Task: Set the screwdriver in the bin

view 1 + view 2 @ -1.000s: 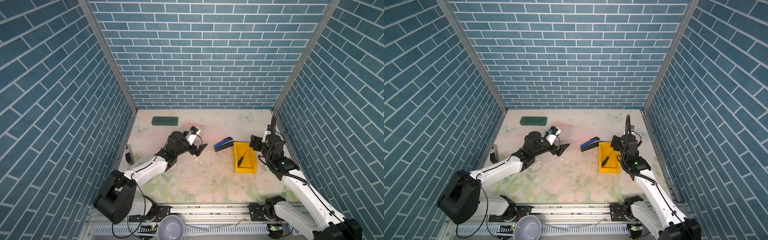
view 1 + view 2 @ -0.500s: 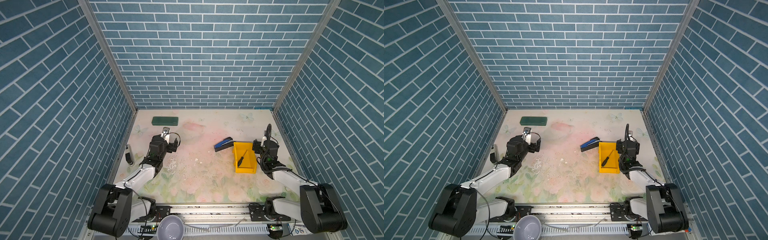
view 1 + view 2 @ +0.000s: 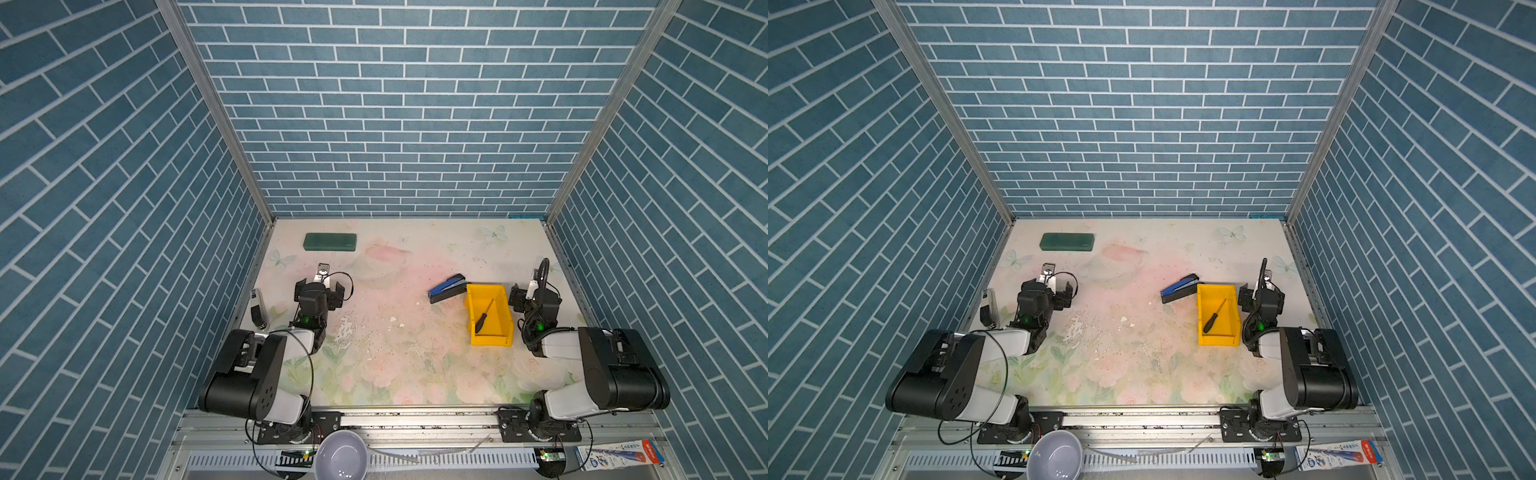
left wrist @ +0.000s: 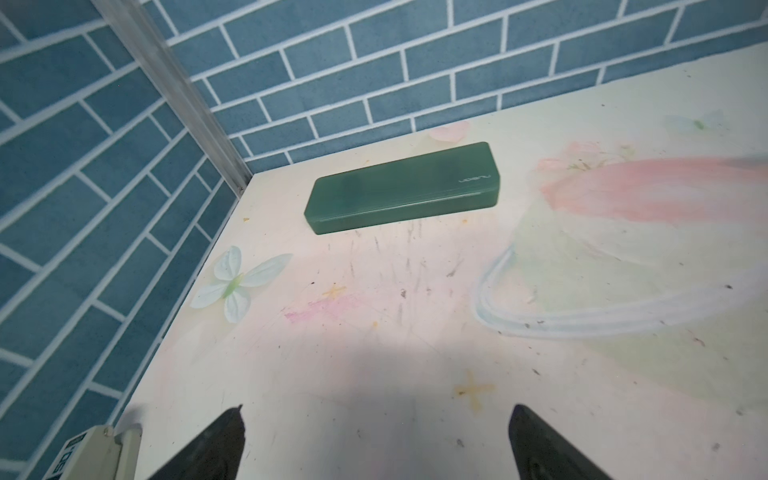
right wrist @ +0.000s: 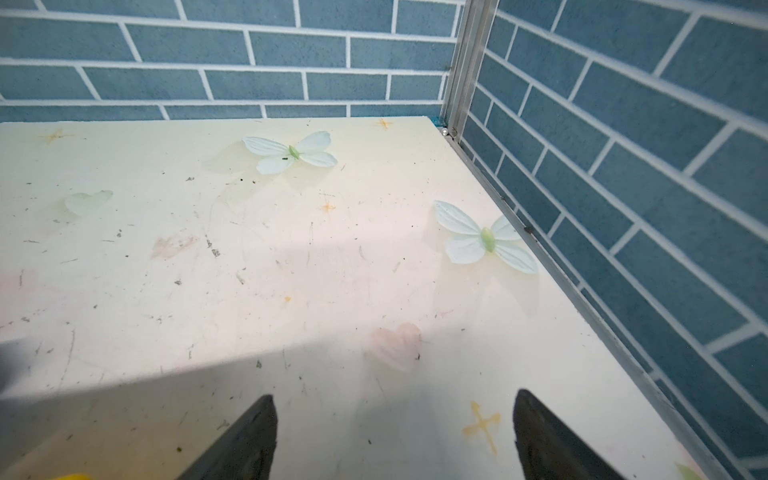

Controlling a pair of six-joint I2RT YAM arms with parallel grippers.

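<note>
Left wrist view green case (image 4: 402, 187), both top views screwdriver (image 3: 485, 316) in bin (image 3: 490, 338)

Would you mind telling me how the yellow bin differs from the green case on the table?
The bin is bright yellow; the green case is dark green. The bin is open-topped with raised walls; the green case is flat and closed. The bin holds the screwdriver; nothing lies on the green case. Both are rectangular and rest on the table.
</note>
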